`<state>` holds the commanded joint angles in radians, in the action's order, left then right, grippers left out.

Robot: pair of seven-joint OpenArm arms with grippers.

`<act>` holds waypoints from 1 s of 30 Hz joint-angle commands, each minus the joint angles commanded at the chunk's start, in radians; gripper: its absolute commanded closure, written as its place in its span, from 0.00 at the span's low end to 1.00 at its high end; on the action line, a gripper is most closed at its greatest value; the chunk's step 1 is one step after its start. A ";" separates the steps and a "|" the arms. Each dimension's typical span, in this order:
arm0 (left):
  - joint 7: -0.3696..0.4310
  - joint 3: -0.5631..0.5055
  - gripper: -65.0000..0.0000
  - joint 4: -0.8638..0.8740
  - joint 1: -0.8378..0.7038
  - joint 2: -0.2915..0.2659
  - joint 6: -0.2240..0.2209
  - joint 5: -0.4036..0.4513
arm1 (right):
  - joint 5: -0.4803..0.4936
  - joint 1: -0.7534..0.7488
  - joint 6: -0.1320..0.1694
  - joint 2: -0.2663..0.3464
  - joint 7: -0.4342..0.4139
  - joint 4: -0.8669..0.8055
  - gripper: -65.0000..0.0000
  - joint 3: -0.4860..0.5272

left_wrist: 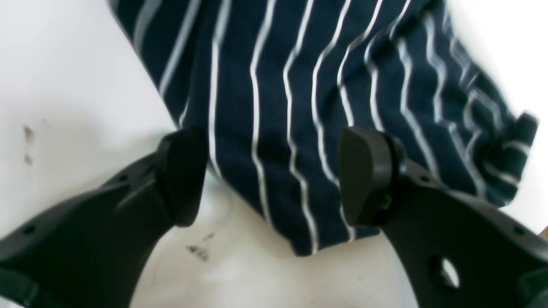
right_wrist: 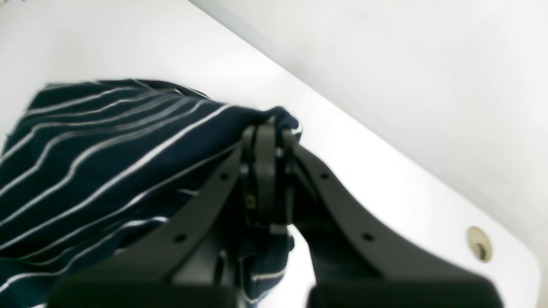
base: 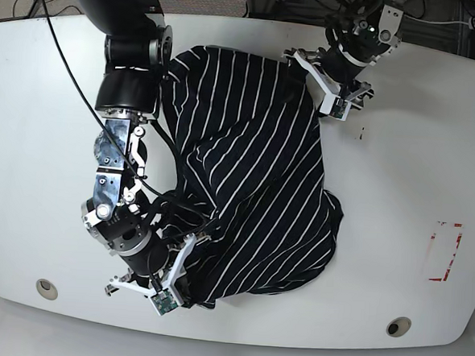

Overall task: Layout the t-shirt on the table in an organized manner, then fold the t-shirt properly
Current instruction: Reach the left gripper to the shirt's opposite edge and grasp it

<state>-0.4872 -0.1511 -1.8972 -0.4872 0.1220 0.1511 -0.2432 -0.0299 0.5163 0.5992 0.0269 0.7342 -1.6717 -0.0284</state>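
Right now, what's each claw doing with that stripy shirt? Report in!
Left claw open, straddling a t-shirt corner. Right claw shut on t-shirt edge near table front. Shirt still rumpled, unfolded. Nothing in the way.

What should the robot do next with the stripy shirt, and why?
Probably close the left gripper on the cloth. Its fingers stand open either side of a corner of the t-shirt, holding nothing, while the right gripper is already shut on another edge. The shirt lies bunched on the table, so both arms need a hold to spread it.
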 joint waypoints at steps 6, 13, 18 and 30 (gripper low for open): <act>-0.005 -0.003 0.33 0.066 0.023 0.000 0.000 0.000 | 0.000 -0.012 0.000 0.021 0.000 -0.040 1.00 0.003; -0.003 -0.074 0.35 0.117 0.044 0.032 0.000 -0.002 | 0.000 -0.037 0.000 0.023 0.002 -0.097 1.00 0.003; -0.003 -0.127 0.56 0.157 0.078 0.035 0.000 0.000 | 0.000 -0.040 0.000 0.023 0.002 -0.126 1.00 0.002; -0.005 -0.143 1.00 0.216 0.107 0.044 -0.002 -0.003 | -0.002 -0.051 -0.006 0.049 0.002 -0.147 1.00 -0.002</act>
<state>-0.4918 -0.2938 -1.6809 -0.3798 0.1665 0.1496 -0.2463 -0.0315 0.4657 0.5930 0.0760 0.7357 -1.8190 -0.0299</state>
